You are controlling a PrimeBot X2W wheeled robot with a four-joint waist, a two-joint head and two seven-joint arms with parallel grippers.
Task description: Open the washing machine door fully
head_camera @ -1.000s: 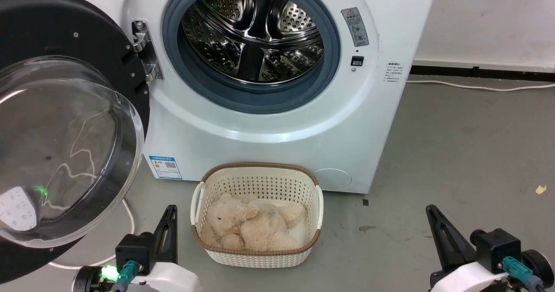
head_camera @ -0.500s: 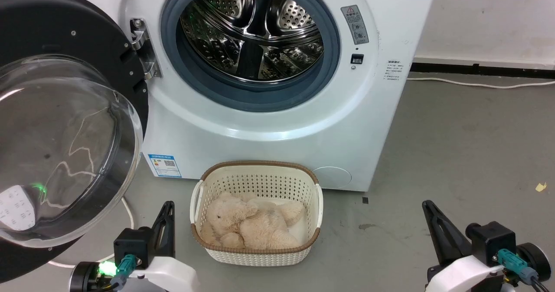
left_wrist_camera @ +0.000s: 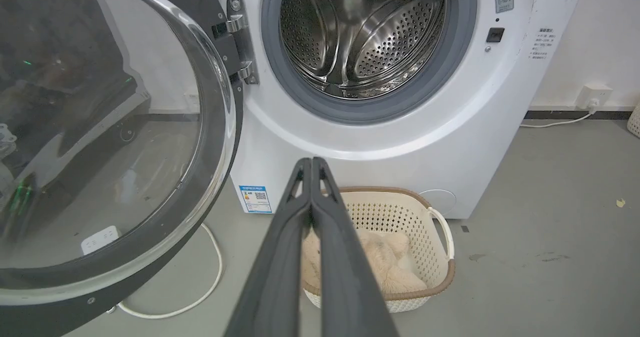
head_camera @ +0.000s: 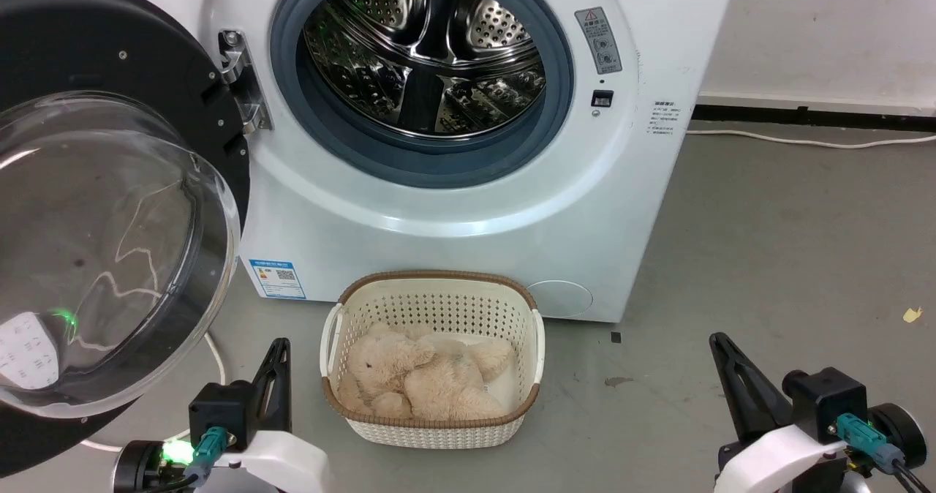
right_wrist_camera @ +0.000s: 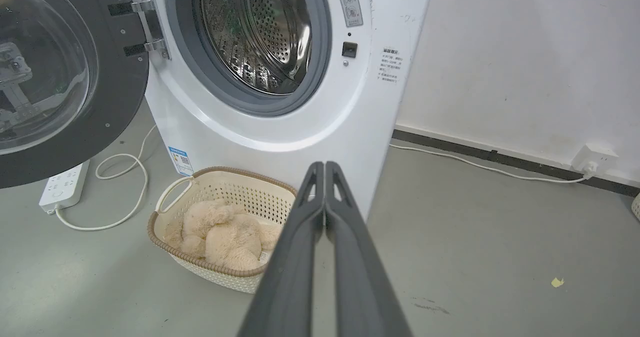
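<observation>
Door: you see the washing machine door (head_camera: 110, 32) swung wide out at the left of the head view. Its inner face is turned towards your camera, and a black rim surrounds the bulging clear glass bowl (head_camera: 102, 244).
Hinge: the metal hinge (head_camera: 241, 83) joins the door's right edge to the left side of the round recess.
Machine: the washing machine (head_camera: 453, 215) stands straight ahead of you. Its mouth is uncovered, with the grey gasket (head_camera: 431, 171) ringing the perforated steel drum (head_camera: 424, 54). A blue sticker (head_camera: 278, 281) sits low on its front, near the door's lower edge.
Left gripper: the left gripper (left_wrist_camera: 311, 161) has its two dark fingers pressed together and holds nothing. In the head view it sits low, just below the door's bottom rim and apart from it, beside the basket's left handle.
Right gripper: the right gripper (right_wrist_camera: 324, 164) is also closed on itself and empty. It is low at the right of the head view, over bare floor (head_camera: 768, 259), well apart from door and machine.
Basket: a cream perforated basket (head_camera: 431, 427) with a brown rim stands on the floor just in front of the machine, between your two grippers. A beige plush toy (head_camera: 424, 379) lies in it.
Beyond: in the right wrist view, a white power strip (right_wrist_camera: 62, 187) and its looping cable (right_wrist_camera: 120, 177) lie on the floor under the open door. A wall socket (right_wrist_camera: 592, 159) sits low on the white wall (right_wrist_camera: 525, 52) to the right.
</observation>
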